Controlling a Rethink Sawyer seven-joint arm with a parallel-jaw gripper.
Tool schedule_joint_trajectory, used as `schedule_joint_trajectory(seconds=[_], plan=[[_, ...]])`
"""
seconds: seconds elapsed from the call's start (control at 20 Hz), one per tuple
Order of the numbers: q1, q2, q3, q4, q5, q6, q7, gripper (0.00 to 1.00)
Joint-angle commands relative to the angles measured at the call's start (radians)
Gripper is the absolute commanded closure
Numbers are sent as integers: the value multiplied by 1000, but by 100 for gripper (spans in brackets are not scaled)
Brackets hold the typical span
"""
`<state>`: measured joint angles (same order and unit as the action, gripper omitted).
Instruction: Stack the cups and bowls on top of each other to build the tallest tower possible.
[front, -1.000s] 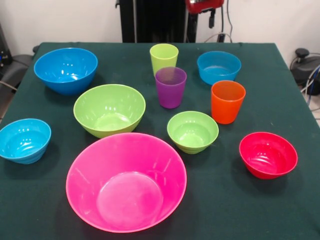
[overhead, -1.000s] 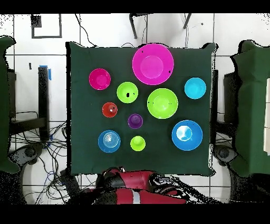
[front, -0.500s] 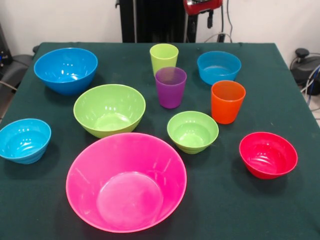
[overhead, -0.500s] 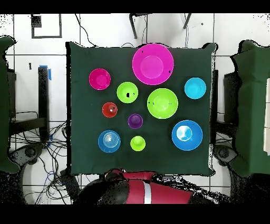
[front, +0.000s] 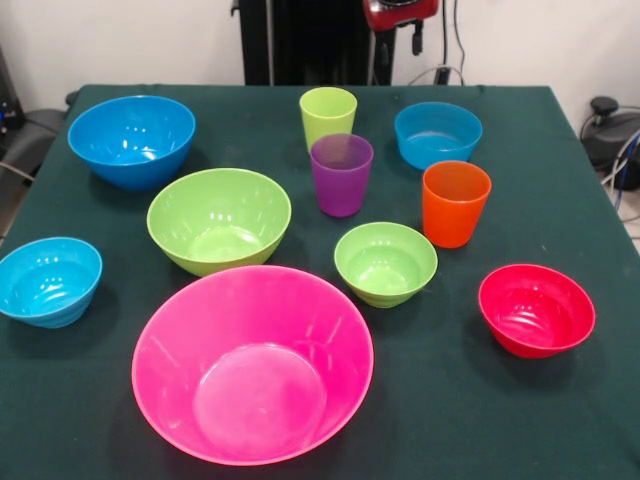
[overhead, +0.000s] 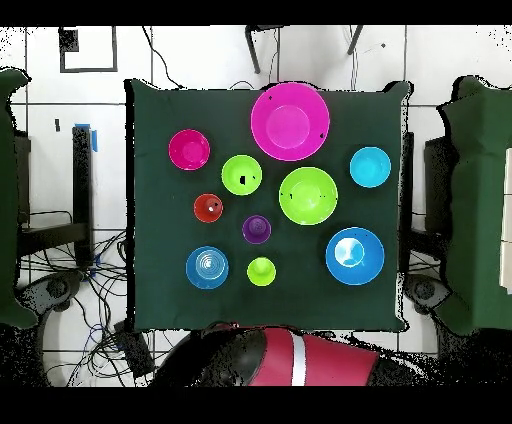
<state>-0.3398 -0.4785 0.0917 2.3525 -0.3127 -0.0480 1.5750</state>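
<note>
A robotics lab: a cloth-covered table (overhead: 160, 290) on white tiled floor (overhead: 180, 55), loose cables (overhead: 95, 265) trailing beside it.

Bright, even light falls from above. Soft shadows pool close around the pink bowl (front: 252, 362) on the dark surface (front: 560, 180). White glare spots glint inside the large blue bowl (front: 131, 139). Everything stays in focus.

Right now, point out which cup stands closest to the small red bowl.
The orange cup; the purple and lime green cups stand farther from the red bowl.
</note>
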Motion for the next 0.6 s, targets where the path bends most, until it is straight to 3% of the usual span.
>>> schedule_joint_trajectory(seconds=[0.05, 0.6], plan=[[-16, 37, 99, -119, -34, 62, 72, 0], [-26, 26, 112, -134, -29, 109, 56, 0]])
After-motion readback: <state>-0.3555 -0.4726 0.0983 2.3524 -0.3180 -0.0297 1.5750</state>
